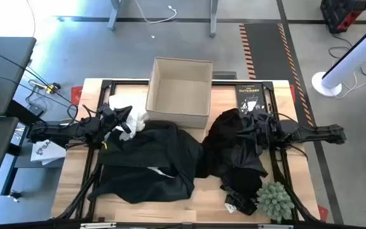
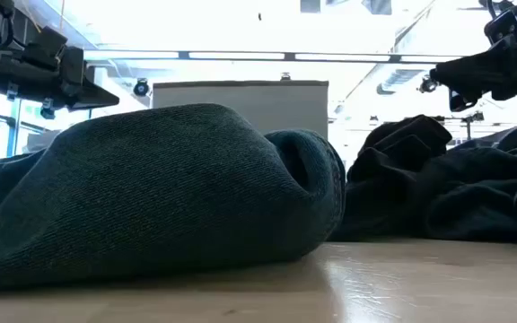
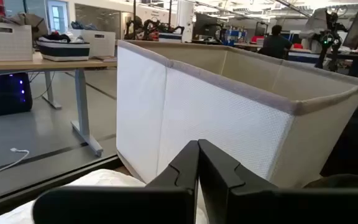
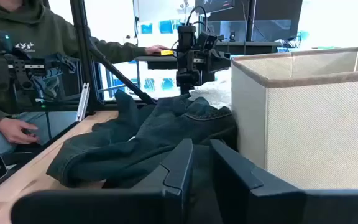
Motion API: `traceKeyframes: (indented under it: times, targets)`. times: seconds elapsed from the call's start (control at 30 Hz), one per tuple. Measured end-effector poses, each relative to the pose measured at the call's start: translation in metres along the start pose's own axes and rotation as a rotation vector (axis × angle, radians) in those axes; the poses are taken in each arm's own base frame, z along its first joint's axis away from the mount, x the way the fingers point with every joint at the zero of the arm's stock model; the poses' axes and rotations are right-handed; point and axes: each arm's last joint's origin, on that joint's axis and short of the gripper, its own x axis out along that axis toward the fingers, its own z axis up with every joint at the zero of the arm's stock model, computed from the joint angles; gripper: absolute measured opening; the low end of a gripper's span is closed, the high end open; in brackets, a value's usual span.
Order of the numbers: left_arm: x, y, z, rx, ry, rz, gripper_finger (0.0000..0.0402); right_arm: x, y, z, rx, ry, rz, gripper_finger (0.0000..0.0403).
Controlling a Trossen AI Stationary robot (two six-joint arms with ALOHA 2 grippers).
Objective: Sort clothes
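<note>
A large black garment (image 1: 148, 159) lies spread on the table's left half and fills the low view (image 2: 151, 188). A second black heap (image 1: 237, 146) lies on the right. A thin white garment (image 1: 137, 118) lies crumpled by the box's left wall. A small black piece (image 1: 239, 197) lies near the front edge. My left gripper (image 1: 127, 124) is shut, just above the white garment (image 3: 98, 180). My right gripper (image 1: 260, 127) hovers over the right black heap, its fingers (image 4: 199, 155) slightly apart and empty. My left gripper's shut fingers (image 3: 197, 165) point sideways over the white garment. I cannot tell whether they touch it.
An open beige fabric box (image 1: 180, 89) stands at the far middle. A black book (image 1: 250, 95) lies to the box's right, and a small green plant (image 1: 274, 198) stands at the front right. A seated person (image 4: 17, 56) is beyond the table's front edge.
</note>
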Motion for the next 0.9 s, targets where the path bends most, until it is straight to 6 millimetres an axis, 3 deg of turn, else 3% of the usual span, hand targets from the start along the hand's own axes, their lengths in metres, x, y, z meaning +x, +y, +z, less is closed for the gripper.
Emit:
traceKeyframes:
  times: [0.9]
  targets:
    - [0.0000,0.0000,0.0000,0.000,0.000,0.000,0.0007,-0.0002,0.0010,0.0001,0.012,0.000,0.036,0.0053]
